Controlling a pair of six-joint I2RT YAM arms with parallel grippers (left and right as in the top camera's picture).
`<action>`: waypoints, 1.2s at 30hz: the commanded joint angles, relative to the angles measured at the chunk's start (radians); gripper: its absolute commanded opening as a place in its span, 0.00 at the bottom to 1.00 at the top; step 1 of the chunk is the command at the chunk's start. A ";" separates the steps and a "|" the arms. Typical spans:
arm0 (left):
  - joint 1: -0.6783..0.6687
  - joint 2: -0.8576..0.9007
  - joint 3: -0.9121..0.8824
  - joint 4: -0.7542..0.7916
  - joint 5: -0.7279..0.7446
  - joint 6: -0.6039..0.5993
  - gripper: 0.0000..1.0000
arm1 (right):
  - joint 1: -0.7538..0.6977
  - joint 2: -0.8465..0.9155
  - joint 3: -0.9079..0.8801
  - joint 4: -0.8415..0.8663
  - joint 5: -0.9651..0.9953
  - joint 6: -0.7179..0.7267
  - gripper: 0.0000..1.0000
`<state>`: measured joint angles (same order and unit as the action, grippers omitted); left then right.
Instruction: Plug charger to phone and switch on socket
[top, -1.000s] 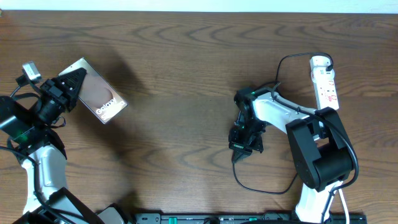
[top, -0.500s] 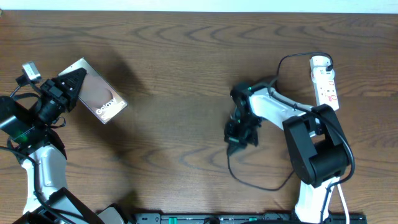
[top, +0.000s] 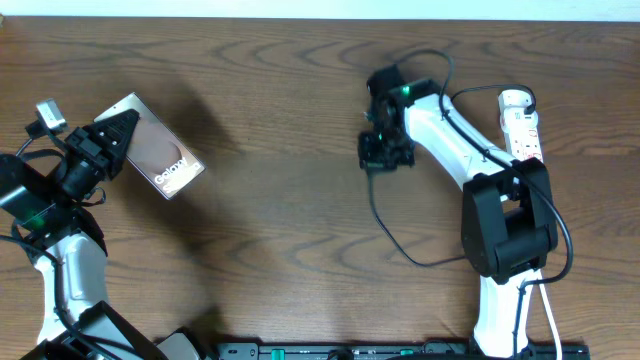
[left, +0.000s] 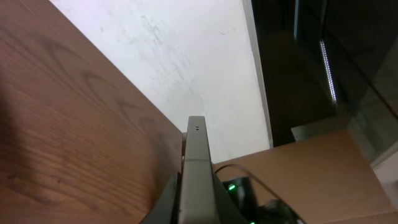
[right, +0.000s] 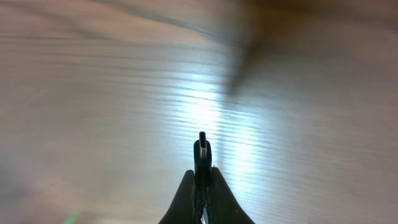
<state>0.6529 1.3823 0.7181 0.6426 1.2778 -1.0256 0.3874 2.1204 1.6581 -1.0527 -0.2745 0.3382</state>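
Holding the phone (top: 165, 160) by one end at the left of the table (top: 280, 100), the left gripper (top: 124, 130) is clamped on it. The right gripper (top: 380, 160) pinches the plug tip of the charger (right: 202, 146), well apart from the phone — the socket (top: 524, 135) lies far right. I judge the tip may meet the phone off-axis and twist it in the grip.
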 joint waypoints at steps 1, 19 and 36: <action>0.005 -0.010 0.003 -0.002 0.021 0.024 0.07 | 0.000 0.002 0.075 0.033 -0.418 -0.277 0.01; 0.002 -0.010 0.003 -0.058 0.058 0.051 0.07 | 0.211 0.003 0.072 0.066 -1.232 -0.870 0.01; -0.081 -0.011 0.003 0.296 0.103 -0.190 0.07 | 0.327 0.031 0.055 0.206 -1.287 -0.729 0.01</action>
<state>0.6140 1.3823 0.7074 0.8314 1.3590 -1.0920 0.7109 2.1220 1.7203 -0.8623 -1.5116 -0.4484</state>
